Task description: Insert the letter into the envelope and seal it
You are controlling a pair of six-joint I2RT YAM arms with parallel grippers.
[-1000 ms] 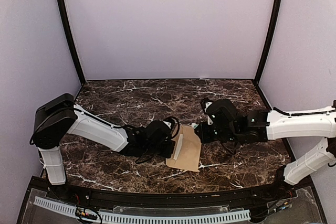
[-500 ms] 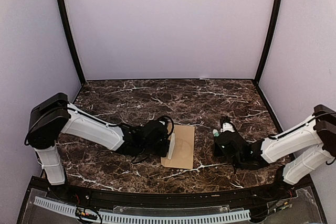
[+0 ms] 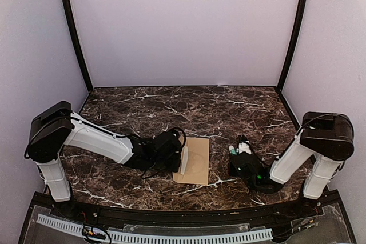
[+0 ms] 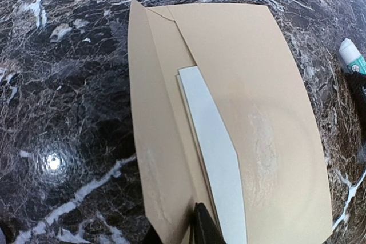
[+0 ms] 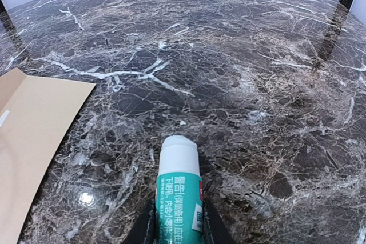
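The kraft-brown envelope [image 3: 197, 161] lies flat on the marble table [image 3: 171, 107], its flap raised along its left edge. My left gripper [image 3: 179, 161] is slightly open and opening around that flap [image 4: 160, 158], which stands between the jaws [image 4: 191, 234]. A pale strip of paper [image 4: 211, 158] shows at the envelope's mouth under the flap. It is the only part of the letter in view, and the rest is hidden inside. My right gripper [image 3: 236, 154], to the right of the envelope, is shut on a green glue stick [image 5: 178, 198] with a white cap, low over the table.
The glue stick's cap also shows at the right edge of the left wrist view [image 4: 350, 55]. The envelope's right corner shows at the left of the right wrist view [image 5: 28, 141]. Lilac walls enclose the table on three sides.
My right arm has pulled back from the envelope to the right and toward the near edge, carrying the glue stick. The envelope and my left gripper have shifted slightly left.
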